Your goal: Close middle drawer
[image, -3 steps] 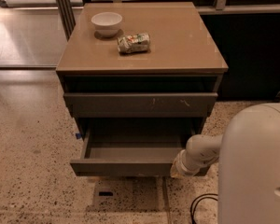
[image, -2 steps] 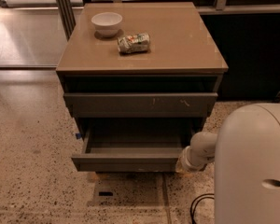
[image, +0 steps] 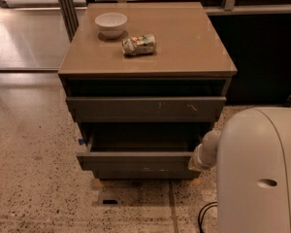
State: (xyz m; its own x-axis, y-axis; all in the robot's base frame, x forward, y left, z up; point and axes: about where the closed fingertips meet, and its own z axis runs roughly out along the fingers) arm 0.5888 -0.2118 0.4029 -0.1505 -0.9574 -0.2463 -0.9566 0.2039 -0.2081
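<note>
At the lower front of the cabinet point(image: 194, 47), the middle drawer point(image: 136, 160) is standing partly pulled out beneath the scratched drawer front point(image: 145, 108). The gripper point(image: 196, 164) is sitting at the drawer front's 3 o'clock end; whether it is open or closed cannot be told. Recommended: push squarely toward 12 o'clock, because loading one end is likely to rack the drawer. The front is facing 6 o'clock, with its long axis running 9 to 3 o'clock.

The white arm point(image: 209, 147) juts from the bulky white body point(image: 259, 174) at the lower right, slanting down and to the left. The gripper point(image: 197, 164) is at its tip, low down, well below the tabletop point(image: 194, 52) and just inside its front right corner.
</note>
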